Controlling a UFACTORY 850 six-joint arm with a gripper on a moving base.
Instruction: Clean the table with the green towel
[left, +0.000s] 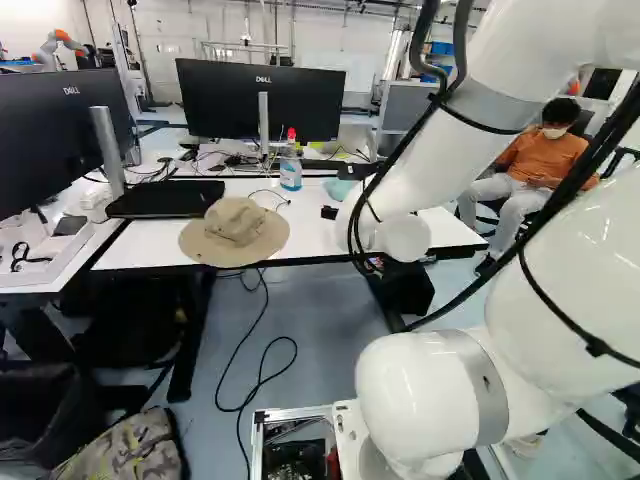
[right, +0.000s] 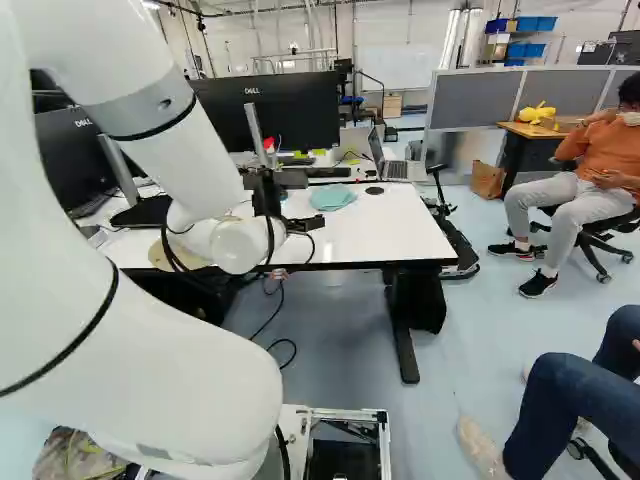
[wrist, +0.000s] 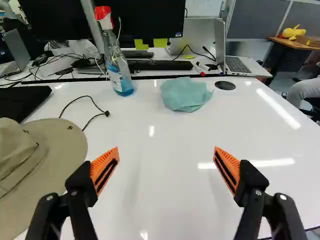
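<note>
blue-green crumpled cloth towel (wrist: 185, 94) lies near the glossy white tabletop's (wrist: 160, 190) far edge. the black, orange-padded gripper (wrist: 166, 151) stands wide, short of it; a sideways drift while reaching could topple the clear spray bottle (wrist: 119, 80).

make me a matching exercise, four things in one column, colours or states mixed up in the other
Column one
1. green towel
2. spray bottle
3. hat
4. hand

Column two
A. tan, with a wide brim
B. open, gripping nothing
C. crumpled and unfolded
D. red top, blue liquid inside

Right pairs: 1-C, 2-D, 3-A, 4-B
</note>
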